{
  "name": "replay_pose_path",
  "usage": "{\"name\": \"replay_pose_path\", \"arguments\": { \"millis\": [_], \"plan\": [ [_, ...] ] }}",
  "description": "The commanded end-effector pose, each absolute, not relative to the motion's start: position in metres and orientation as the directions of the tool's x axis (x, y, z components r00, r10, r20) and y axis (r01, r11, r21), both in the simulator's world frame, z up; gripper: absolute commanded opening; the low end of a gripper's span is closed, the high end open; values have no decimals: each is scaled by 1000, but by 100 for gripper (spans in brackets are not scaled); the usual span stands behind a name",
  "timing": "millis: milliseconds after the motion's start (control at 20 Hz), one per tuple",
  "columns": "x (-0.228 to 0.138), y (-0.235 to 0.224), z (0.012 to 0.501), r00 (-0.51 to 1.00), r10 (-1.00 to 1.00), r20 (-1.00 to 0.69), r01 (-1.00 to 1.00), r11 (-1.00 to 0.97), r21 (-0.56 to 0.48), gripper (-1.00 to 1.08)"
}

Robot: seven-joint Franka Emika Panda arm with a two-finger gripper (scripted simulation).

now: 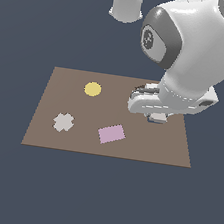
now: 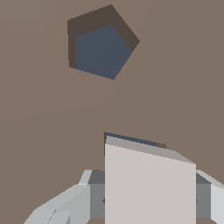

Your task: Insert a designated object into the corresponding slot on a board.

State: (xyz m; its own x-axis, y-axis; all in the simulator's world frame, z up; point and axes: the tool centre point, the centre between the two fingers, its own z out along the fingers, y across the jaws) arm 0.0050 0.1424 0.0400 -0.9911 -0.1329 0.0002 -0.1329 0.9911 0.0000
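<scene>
My gripper (image 1: 157,117) hangs low over the brown board (image 1: 46,125), on the exterior view's right, and is shut on the light-grey trapezoid block (image 2: 148,183). In the wrist view the block stands between the two fingers (image 2: 65,203) and fills the gap. A thin dark sliver of the trapezoid slot (image 2: 131,139) shows along the block's far edge; the block hides the rest. In the exterior view the block (image 1: 157,119) is only a small pale patch under the hand, just at the board's surface. I cannot tell how deep it sits.
A dark pentagon-shaped hole (image 2: 103,48) lies in the board a little beyond the block. A yellow disc (image 1: 92,89), a grey cross (image 1: 63,122) and a pink rectangle (image 1: 111,133) lie on the board toward the exterior view's left. The arm's large white links (image 1: 193,50) hang over the board's right part.
</scene>
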Motion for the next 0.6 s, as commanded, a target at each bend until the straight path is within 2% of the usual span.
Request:
{"name": "replay_pose_path", "arguments": {
  "millis": [0,500,550],
  "plan": [
    [5,142,40,-989,-151,0,-151,989,0,-100],
    [5,141,30,-988,-157,-1,-157,988,0,-100],
    [5,141,30,-988,-157,-1,-157,988,0,100]
  ]
}}
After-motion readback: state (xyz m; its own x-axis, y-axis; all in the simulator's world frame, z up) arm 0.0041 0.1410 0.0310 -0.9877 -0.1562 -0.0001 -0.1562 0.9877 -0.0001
